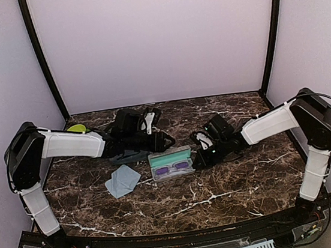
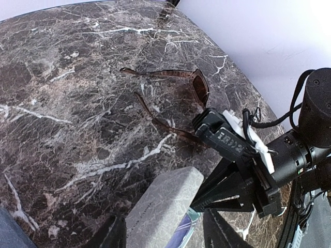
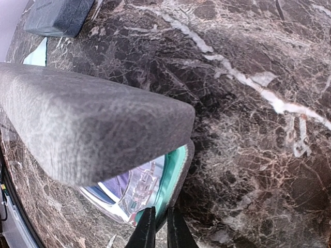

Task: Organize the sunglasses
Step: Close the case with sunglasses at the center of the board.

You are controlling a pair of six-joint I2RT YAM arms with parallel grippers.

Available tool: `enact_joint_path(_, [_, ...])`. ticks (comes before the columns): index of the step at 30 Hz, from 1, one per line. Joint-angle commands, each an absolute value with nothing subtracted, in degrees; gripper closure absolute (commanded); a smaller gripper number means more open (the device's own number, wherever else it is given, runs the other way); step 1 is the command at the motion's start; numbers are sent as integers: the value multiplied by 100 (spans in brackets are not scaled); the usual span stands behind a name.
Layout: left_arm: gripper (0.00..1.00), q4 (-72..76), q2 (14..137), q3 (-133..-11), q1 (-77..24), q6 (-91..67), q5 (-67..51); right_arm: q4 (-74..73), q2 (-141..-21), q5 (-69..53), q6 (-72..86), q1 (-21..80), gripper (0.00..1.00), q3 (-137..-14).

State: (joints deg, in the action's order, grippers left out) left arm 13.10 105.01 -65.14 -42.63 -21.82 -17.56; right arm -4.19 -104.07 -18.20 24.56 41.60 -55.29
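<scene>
An open grey case (image 1: 169,157) with teal lining holds the pink-purple sunglasses (image 1: 174,168), whose lens also shows under the lid (image 3: 129,188). The grey lid (image 2: 165,206) leans half over the base and sits near the part-open fingers of my left gripper (image 2: 161,217), which holds nothing. My right gripper (image 3: 161,219) is nearly closed on the thin rim (image 3: 178,175) at the case's right end (image 1: 199,158). The dark brown sunglasses (image 2: 176,98) lie unfolded on the marble beyond the right gripper.
A light blue cloth (image 1: 123,179) lies left of the open case. A closed blue-grey case (image 1: 130,157) sits under my left arm and shows at the far corner (image 3: 57,15). A yellow-green object (image 1: 76,128) is at the back left.
</scene>
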Motion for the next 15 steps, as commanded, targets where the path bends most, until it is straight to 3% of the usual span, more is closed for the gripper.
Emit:
enact_joint_path(1, [48,1208,10589,-6723,-4246,-2116,-1813,-457,-10450,-1679,2457,4227,91,-5660])
enact_joint_path(15, [52,1444,10689,-6474,-4319,-2364,-2437,-490,-10485,-1534,2485,4254,94,-5700])
